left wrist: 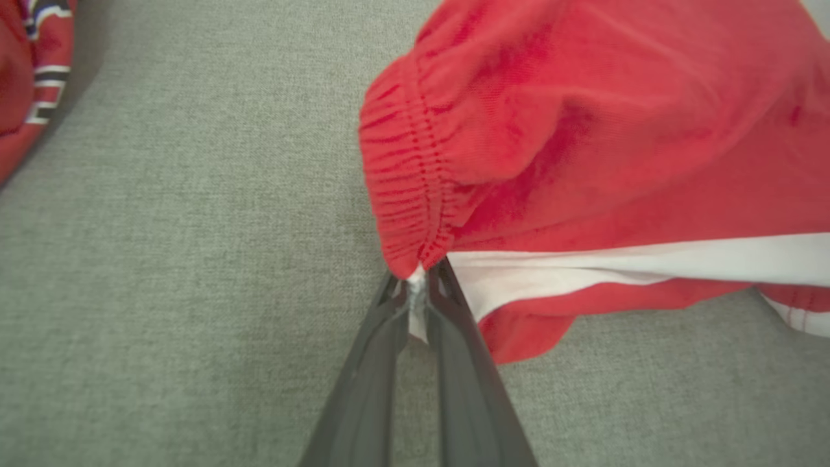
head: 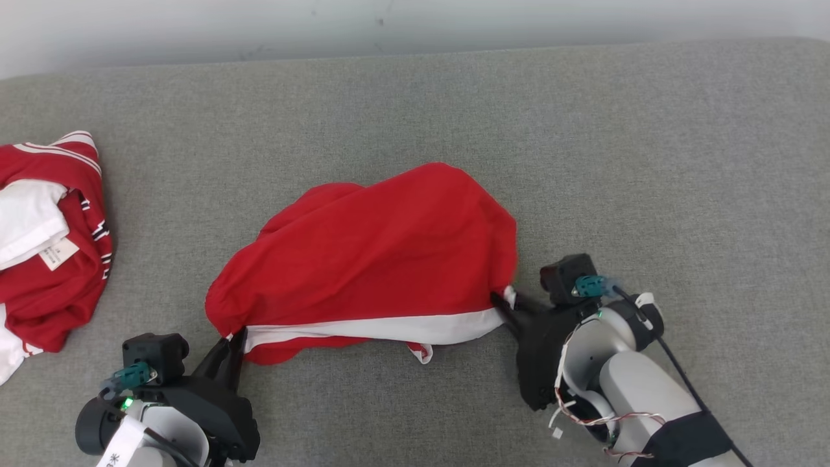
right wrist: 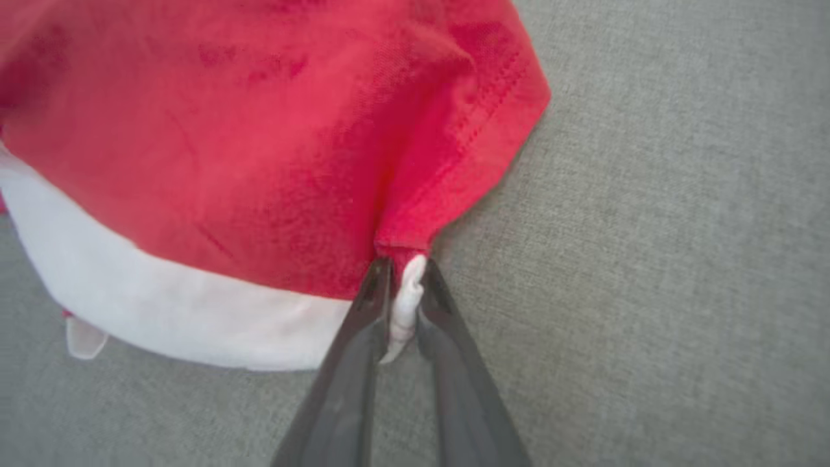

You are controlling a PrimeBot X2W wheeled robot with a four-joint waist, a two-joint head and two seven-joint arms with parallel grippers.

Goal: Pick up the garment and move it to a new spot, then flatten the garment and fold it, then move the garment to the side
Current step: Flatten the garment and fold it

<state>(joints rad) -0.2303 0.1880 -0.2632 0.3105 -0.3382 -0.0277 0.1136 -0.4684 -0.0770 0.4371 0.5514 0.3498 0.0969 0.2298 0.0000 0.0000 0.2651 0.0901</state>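
Observation:
The garment (head: 382,246), red with a white band along its near edge, is stretched in a loose hump across the middle of the grey surface. My left gripper (head: 235,336) is shut on its near-left corner by the gathered waistband (left wrist: 415,285). At the opposite, near-right corner my right gripper (head: 502,299) is closing on the white hem (right wrist: 403,298). The cloth (right wrist: 259,143) bulges up between the two grips, and the white band (left wrist: 622,259) runs in a slack curve between them.
A second heap of red and white clothing (head: 45,246) lies at the left edge of the grey padded surface (head: 648,162), also seen as red striped cloth (left wrist: 26,71). A pale wall borders the far side.

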